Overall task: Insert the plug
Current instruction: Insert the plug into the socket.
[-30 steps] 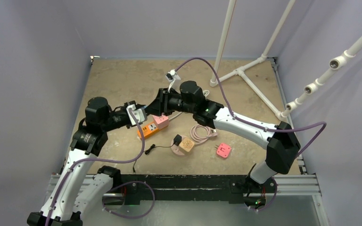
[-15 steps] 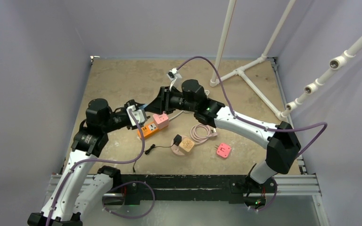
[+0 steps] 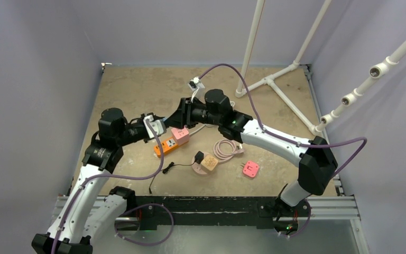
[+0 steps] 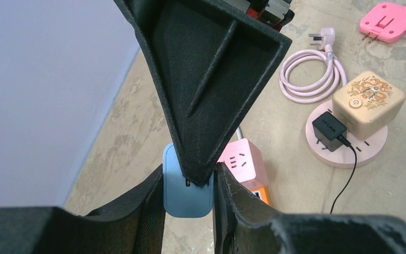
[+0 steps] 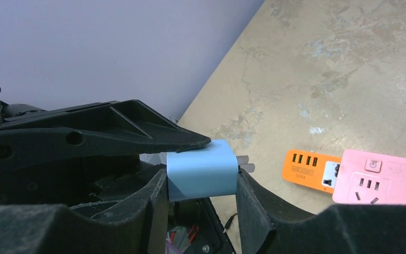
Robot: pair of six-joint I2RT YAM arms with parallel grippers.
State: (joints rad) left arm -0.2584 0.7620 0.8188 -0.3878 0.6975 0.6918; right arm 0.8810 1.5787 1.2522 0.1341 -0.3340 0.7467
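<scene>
Two grippers meet above the table [image 3: 127, 84] on one blue plug [image 5: 202, 169] - it hangs in the air, its two prongs pointing towards the one pink socket block [image 3: 180, 135], which lies at about 4 o'clock from it in the top view. The left gripper [image 4: 188, 174] has its fingers narrowed onto the plug's sides; the right gripper [image 5: 201, 177] is opening around it. One orange strip [image 3: 164, 145] touches the block at 8 o'clock. Towards 4 o'clock lie one coiled pink cable [image 3: 224, 149], one beige cube [image 3: 209, 162] beside one black charger [image 3: 199, 157], and - farthest - one pink adapter [image 3: 250, 169]
</scene>
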